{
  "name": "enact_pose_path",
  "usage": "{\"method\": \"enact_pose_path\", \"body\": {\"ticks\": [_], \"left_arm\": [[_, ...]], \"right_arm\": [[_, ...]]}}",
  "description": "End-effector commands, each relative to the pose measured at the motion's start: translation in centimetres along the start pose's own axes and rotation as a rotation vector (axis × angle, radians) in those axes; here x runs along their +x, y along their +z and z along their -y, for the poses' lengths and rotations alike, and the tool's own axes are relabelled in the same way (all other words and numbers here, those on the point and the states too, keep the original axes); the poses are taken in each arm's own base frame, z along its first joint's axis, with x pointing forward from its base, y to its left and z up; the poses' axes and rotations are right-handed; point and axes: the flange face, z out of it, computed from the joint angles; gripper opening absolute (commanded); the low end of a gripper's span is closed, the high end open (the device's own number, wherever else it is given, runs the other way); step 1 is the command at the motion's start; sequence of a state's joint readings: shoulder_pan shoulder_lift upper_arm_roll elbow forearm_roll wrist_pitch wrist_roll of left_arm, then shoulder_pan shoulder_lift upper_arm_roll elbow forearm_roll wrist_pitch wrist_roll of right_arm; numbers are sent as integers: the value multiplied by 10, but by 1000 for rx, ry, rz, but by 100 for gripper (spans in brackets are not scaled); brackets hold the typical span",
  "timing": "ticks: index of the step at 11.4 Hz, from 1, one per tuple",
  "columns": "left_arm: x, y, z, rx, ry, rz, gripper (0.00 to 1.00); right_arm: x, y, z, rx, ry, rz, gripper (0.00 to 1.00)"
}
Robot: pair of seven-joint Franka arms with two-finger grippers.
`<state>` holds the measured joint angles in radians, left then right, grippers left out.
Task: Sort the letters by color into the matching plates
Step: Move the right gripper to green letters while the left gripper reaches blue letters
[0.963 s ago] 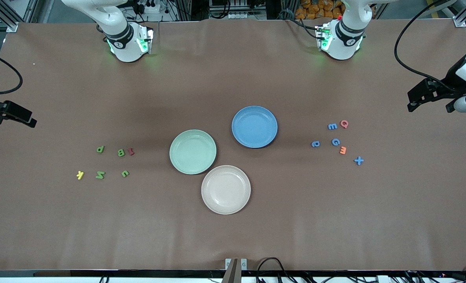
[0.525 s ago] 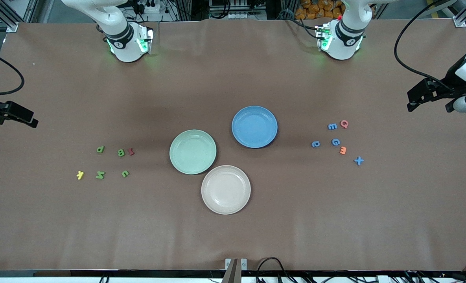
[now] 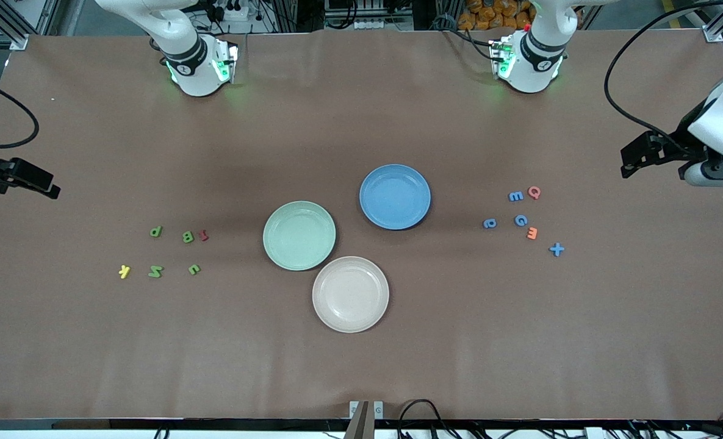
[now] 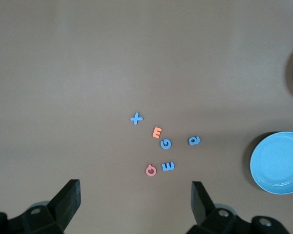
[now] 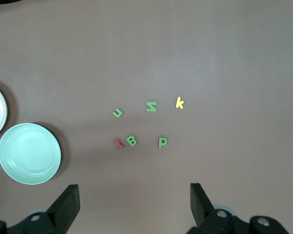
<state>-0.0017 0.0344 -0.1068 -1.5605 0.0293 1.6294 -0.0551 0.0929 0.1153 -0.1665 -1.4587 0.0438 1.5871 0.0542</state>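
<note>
1. Since a second ago, only the left arm has shifted: the left gripper (image 3: pixel 633 161) has edged in from the table's end toward the blue letters (image 3: pixel 520 220); every letter and plate lies where it was.
2. That suggests the sort is only starting. Blue plate (image 3: pixel 395 196) and green plate (image 3: pixel 299 235) are both empty, as is the cream plate (image 3: pixel 350 294).
3. Blue letters, four with the plus (image 3: pixel 556 249), sit in a cluster toward the left arm's end of the table, mixed with a pink Q (image 3: pixel 534 192) and an orange E (image 3: pixel 531 232).
4. Green letters (image 3: pixel 188 236), four, lie toward the right arm's end, with a red letter (image 3: pixel 203 235) just beside the B and a yellow K (image 3: pixel 124 271) nearby.
5. Left gripper hangs high over bare table near the blue cluster, fingers (image 4: pixel 68 197) spread wide and holding nothing.
6. Right gripper (image 3: pixel 44 186) hovers over the table's edge at its own end, fingers (image 5: pixel 68 200) likewise parted and empty; it looks down on the green letters.
</note>
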Motion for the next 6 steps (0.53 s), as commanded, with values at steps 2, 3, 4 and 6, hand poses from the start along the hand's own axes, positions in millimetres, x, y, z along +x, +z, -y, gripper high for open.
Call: {"method": "enact_pose_path", "body": {"ticks": [2,3,4,6], "left_arm": [[19,57,5,-34,68,-11,100],[22,73,13,-33,112,-23,100],[28,91,13,-35,140,-16,100],[35,118,13,-41,141,14,100]], "right_arm": [[9,10,0,-15,16,-20,100],[16,22,2,-18,15,-14,100],[19,35,0,-17,18,-16,100],[22,62,0,-7,23,-29,100]]}}
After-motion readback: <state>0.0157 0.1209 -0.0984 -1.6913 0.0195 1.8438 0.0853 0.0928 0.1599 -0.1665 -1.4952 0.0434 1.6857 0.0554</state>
